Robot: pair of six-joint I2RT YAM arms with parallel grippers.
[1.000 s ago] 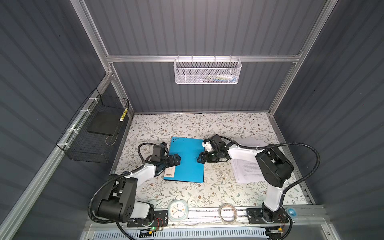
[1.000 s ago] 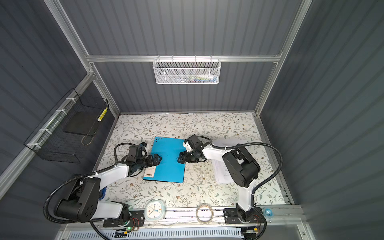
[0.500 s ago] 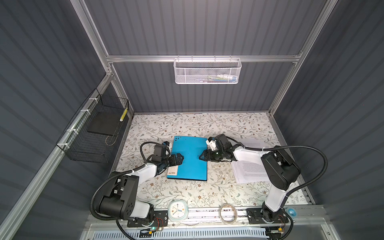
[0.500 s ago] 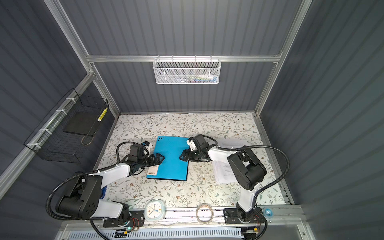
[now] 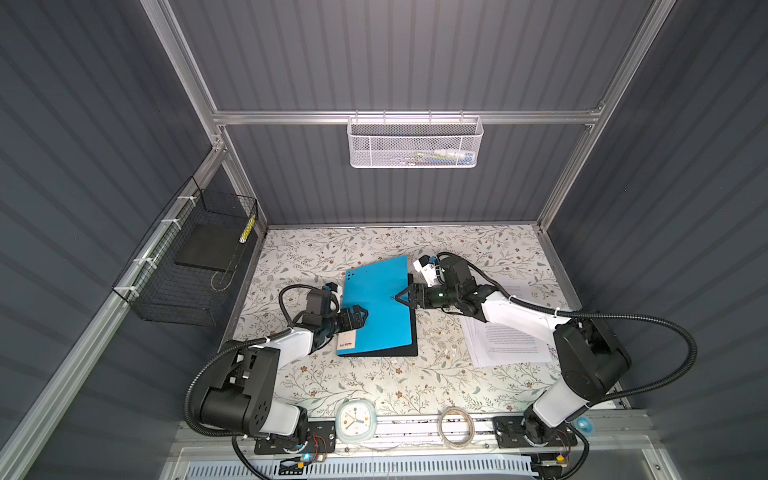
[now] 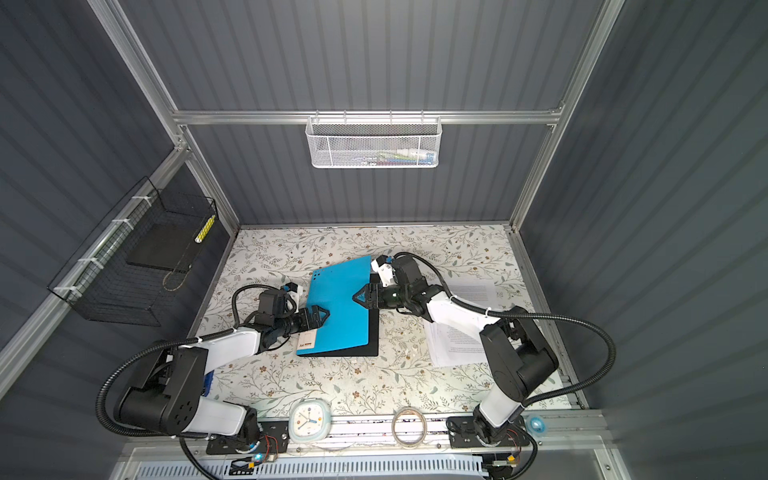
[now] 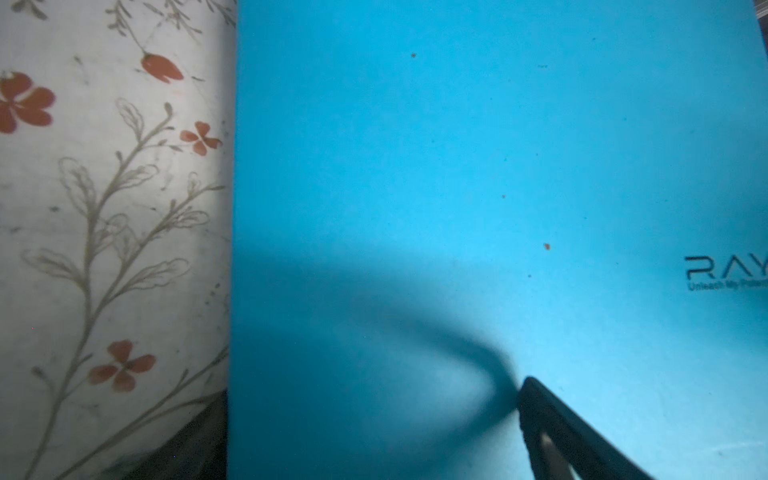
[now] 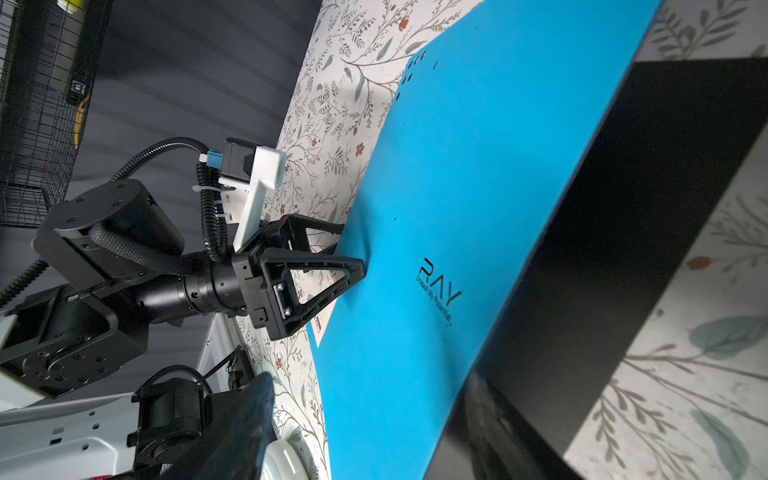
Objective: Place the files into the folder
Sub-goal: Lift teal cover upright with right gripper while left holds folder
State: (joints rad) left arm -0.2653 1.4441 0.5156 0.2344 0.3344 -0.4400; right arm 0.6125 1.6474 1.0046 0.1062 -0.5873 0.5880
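Blue folder lies in the middle of the floral bench, its white label toward the front edge, as two robot arms meet it from opposite sides. At the folder's left edge the left fingers stand wide open. One tip rests on the blue cover and the other sits off it, just beside that edge.

At the opposite edge the right fingers are parted too, with the cover's free edge between them. The cover is raised on that side, baring the black inner face beneath, most at the front right corner.

Both arms stretch low over the bench from bases at the front edge. The left arm angles in from the front left corner. The right arm reaches from the front right corner across the papers, a thin white printed stack near the right edge, apart from the folder.

On the back rail a white mesh basket holds a few items too small to identify. On the left wall a black wire basket holds a dark flat slab, with a yellow stick at its far rim. A small clock and a roll of tape sit at the front edge.
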